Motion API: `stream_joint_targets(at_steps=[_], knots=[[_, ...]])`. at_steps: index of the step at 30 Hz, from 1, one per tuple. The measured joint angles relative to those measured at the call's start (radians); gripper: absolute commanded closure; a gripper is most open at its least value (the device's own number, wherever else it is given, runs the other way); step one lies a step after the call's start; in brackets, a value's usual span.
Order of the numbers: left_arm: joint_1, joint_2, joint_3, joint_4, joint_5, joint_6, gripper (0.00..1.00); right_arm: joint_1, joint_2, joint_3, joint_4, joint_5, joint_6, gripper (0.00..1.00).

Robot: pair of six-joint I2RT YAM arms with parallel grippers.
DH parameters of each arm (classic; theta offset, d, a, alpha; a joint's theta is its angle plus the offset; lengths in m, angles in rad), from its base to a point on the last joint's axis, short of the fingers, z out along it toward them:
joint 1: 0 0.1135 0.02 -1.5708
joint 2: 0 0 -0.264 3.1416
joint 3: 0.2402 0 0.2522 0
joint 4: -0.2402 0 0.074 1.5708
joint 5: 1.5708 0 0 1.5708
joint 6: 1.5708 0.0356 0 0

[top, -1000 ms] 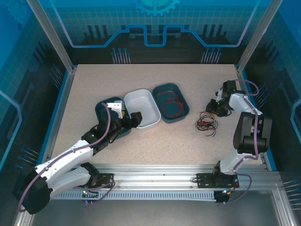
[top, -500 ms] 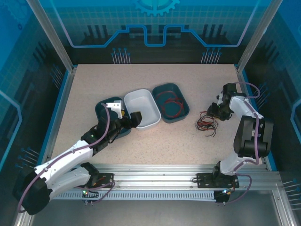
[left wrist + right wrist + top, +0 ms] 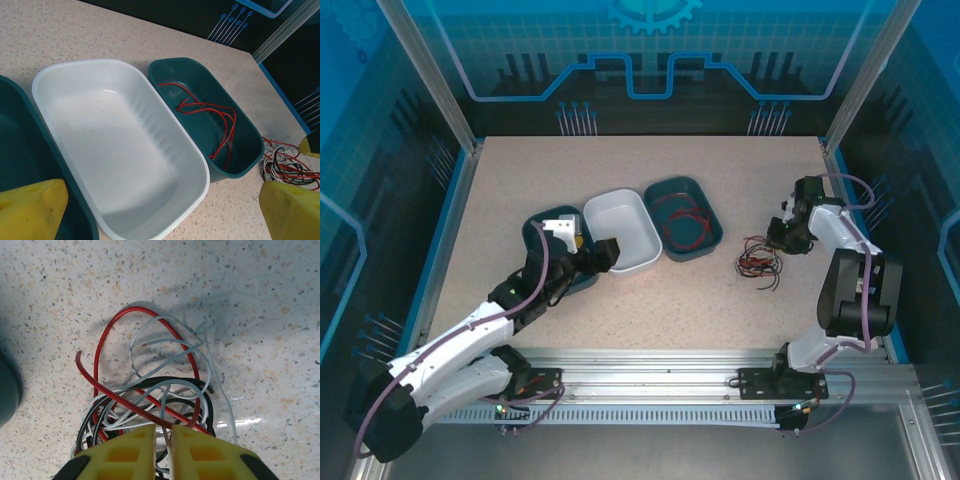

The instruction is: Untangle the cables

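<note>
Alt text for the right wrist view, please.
The right gripper, its yellow fingers nearly together, closes on the near edge of a tangle of red, black and whitish cables lying on a speckled tabletop.

Top external: high, behind arm bases (image 3: 535, 380), looks down and forward over whole surface (image 3: 520, 190). Left wrist: low, close, oblique across white tub (image 3: 120, 150) and teal tub (image 3: 210, 75), toward cable pile (image 3: 287, 167). Right wrist: straight down, very near, on same pile. Top external also takes in tubs, pile.
</note>
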Motion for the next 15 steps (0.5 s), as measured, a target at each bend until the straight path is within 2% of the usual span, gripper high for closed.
stream_joint_targets(at_steps=[3, 8, 15], knots=[[0.0, 0.0, -0.003, -0.002, 0.0, 0.0, 0.01, 0.0, -0.019, 0.0, 0.005, 0.002, 0.005, 0.96], [0.0, 0.0, -0.003, -0.002, 0.0, 0.0, 0.01, 0.0, -0.039, 0.0, 0.006, 0.003, 0.011, 0.81], [0.0, 0.001, -0.003, -0.002, 0.0, 0.0, 0.01, 0.003, -0.04, 0.0, 0.003, 0.02, 0.003, 0.71]])
